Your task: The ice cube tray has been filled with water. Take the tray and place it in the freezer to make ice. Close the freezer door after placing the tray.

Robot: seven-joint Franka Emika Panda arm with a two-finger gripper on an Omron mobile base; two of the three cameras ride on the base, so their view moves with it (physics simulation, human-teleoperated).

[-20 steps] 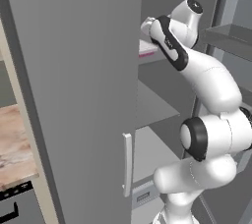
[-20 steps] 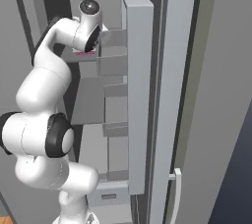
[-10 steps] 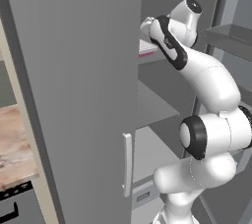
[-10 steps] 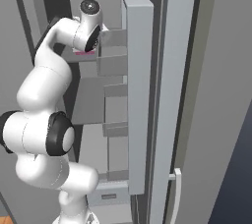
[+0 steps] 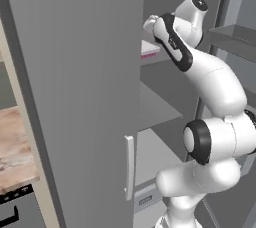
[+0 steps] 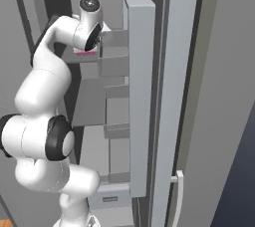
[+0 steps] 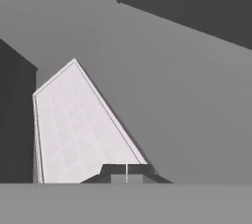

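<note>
Ice cube tray [image 7: 78, 129] lies flat on upper freezer shelf [image 5: 160, 112], below the gripper [image 7: 127, 173]; jaws pressed together, pinching nothing. Back straight out clear of tray, then swing freezer door [image 6: 139, 96] fully closed.

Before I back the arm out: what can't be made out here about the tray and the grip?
- Ice cube tray: left base view, mostly hidden behind the wide grey door and the arm.
- Tray in right base view: just a pink sliver below the wrist.
- Gripper: hand view shows shut tips over the tray; contact is unclear.
</note>
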